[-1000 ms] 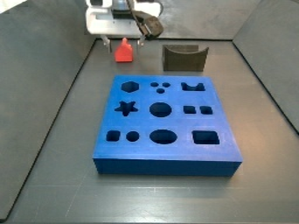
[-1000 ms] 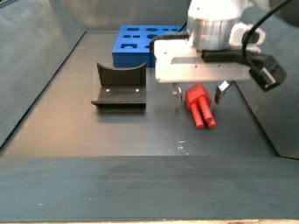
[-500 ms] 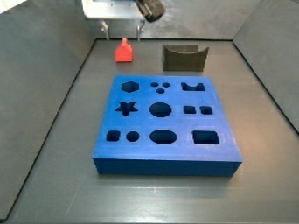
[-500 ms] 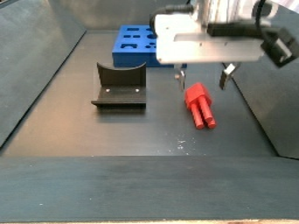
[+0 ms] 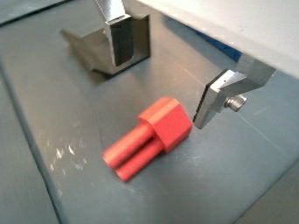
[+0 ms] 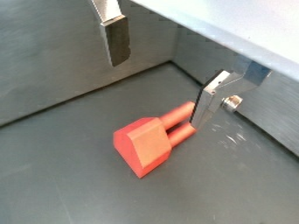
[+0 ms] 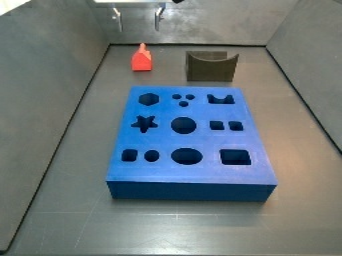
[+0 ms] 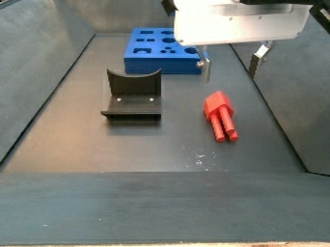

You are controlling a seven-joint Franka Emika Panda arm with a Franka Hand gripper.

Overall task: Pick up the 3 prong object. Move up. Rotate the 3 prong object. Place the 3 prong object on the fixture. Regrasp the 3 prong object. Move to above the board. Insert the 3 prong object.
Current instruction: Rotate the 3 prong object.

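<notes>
The 3 prong object lies flat on the desk, directly below the hand and clear of it. In both wrist views the red-orange piece sits between the lines of the two fingers but lower down, touching neither. One finger hangs just beside the block end of the piece; the opposite finger is well apart from it. In a wrist view the prongs point away from the block end along the desk surface.

In a side view the piece rests near the back wall, beside the fixture and beyond the far edge of the board. In a side view the fixture stands apart from the piece, with the board behind it.

No brand, label or readable writing shows on any item.

The hand is raised above the desk, fingers pointing straight down, with only the fingertips entering a side view at its upper edge. The jaws stand spread wide and hold nothing; the hand is released.
</notes>
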